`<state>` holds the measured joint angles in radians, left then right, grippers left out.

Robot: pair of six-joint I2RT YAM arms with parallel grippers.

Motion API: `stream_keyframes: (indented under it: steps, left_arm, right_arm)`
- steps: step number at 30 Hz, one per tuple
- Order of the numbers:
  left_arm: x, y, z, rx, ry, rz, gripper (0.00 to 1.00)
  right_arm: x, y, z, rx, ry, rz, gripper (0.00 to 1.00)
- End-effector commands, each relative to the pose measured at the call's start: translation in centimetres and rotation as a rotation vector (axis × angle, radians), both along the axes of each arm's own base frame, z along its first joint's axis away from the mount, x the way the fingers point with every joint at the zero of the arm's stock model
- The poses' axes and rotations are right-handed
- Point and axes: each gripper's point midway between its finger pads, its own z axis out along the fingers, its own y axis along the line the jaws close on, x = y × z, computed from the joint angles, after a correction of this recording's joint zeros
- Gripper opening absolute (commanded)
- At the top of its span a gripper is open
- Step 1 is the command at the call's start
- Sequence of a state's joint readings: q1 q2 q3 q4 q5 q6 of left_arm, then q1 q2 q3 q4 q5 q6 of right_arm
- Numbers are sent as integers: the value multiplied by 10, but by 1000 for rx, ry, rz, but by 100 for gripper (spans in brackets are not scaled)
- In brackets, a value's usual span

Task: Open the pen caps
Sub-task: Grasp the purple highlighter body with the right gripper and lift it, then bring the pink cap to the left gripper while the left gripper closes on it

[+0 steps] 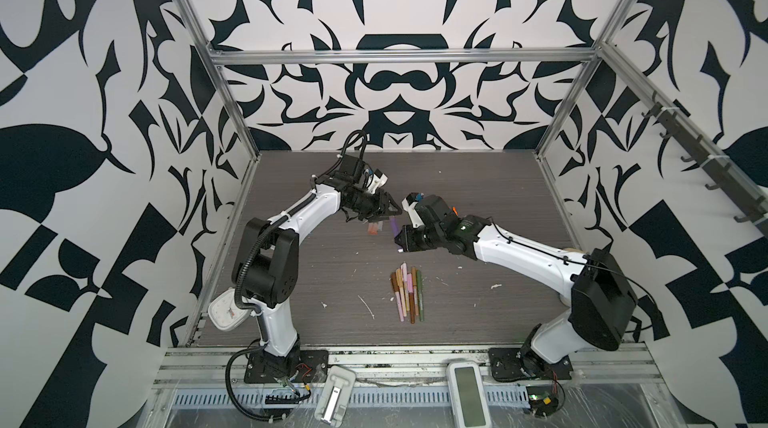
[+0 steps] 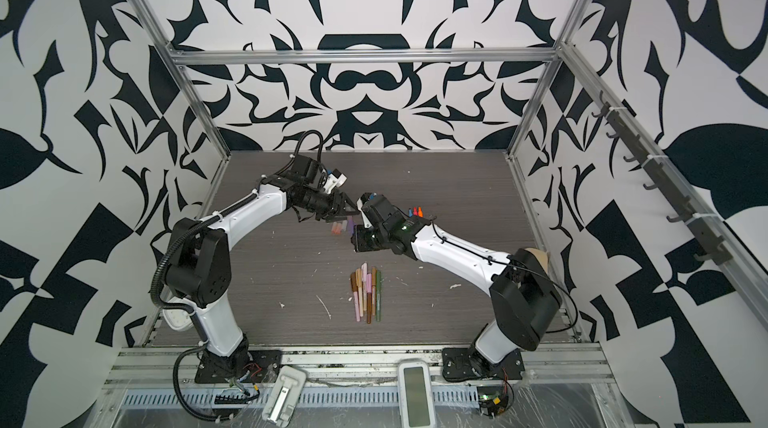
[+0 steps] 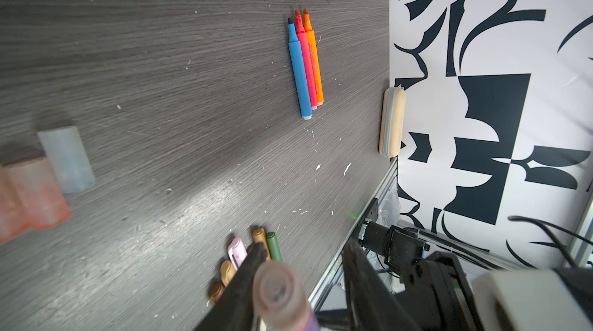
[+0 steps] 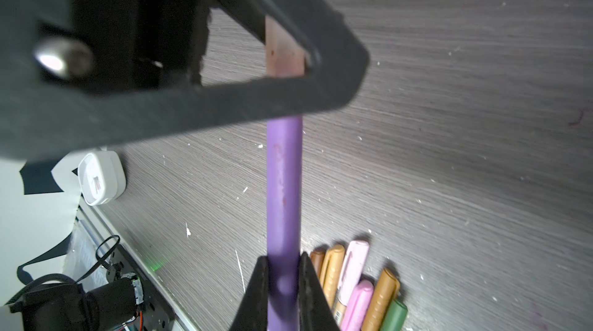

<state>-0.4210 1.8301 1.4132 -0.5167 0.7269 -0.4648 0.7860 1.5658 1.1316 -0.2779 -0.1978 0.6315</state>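
Right gripper [image 4: 284,284]: pinched tight on the barrel of the slim purple plastic marker pen [image 4: 284,185], held above the grey wood-grain tabletop [image 4: 449,88]
Left gripper [image 1: 391,209]: part open round that pen's stubby translucent pinkish cap [image 4: 284,53]
Slimmer brown, tan, pink and green capped pens [image 1: 407,293]: bundled on the table, nearer the front
Purple pen: light, stiff, slick; may slide in a loose grip
Cap: likely friction-fitted; hold its middle, pull straight
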Motion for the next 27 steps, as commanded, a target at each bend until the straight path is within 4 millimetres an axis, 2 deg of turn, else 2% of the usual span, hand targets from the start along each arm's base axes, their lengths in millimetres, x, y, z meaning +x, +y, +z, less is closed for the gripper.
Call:
stream_keyframes:
  steps: [1, 6, 10, 18, 22, 27]
  left_arm:
    - [-1, 1, -6, 3, 19, -4, 42]
    - [-1, 1, -3, 2, 10, -6, 32]
    - [-1, 2, -2, 10, 6, 2, 34]
    - [4, 9, 10, 27, -15, 77, 38]
    - [10, 14, 18, 67, -38, 112, 32]
    - [12, 21, 16, 94, -32, 139, 24]
  right_arm:
    - [8, 11, 24, 51, -56, 20, 0]
    - [10, 10, 21, 46, -57, 8, 0]
    - [12, 2, 13, 28, -52, -39, 0]
    - [5, 14, 7, 117, 2, -34, 0]
    - [1, 17, 7, 133, 6, -26, 0]
    - [0, 19, 3, 154, 6, -38, 0]
